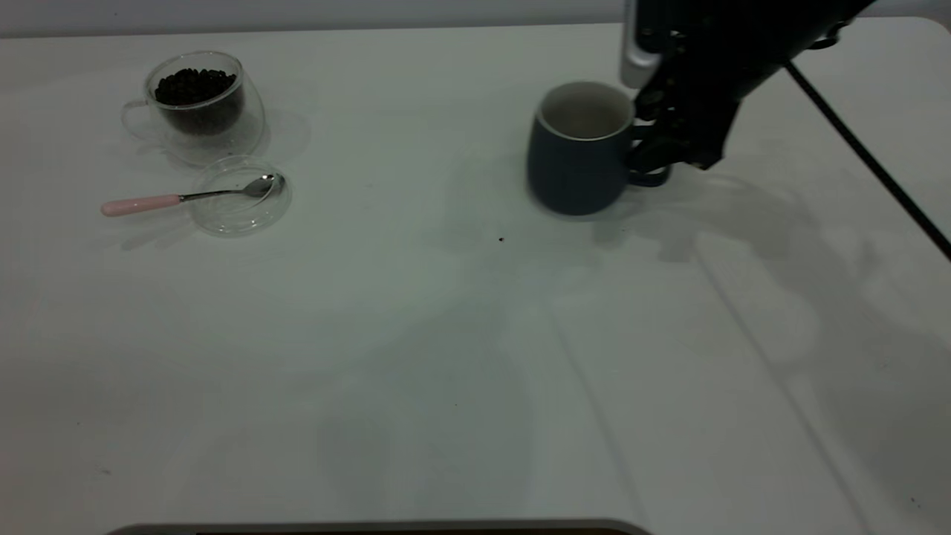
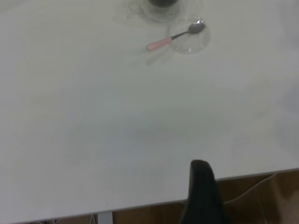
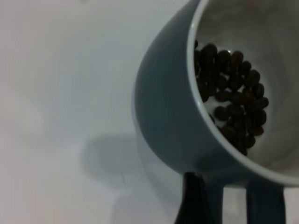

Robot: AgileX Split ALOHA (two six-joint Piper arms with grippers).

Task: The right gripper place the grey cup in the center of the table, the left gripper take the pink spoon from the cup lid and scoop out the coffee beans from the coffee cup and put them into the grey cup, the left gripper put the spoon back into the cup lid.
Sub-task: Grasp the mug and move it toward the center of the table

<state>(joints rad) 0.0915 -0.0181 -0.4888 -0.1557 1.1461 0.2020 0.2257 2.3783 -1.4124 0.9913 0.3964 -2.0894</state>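
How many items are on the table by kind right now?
Cups: 2, the grey cup held by the right tool, and the coffee cup
Lids: 1, the cup lid
Spoons: 1, the pink spoon
Total: 4

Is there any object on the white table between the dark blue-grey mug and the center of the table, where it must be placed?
No, nothing visible blocks it. The dark blue-grey mug, held at its handle by the right gripper, has bare white table toward the center. The clear glass lid, pink-handled spoon and glass coffee cup stand far off.
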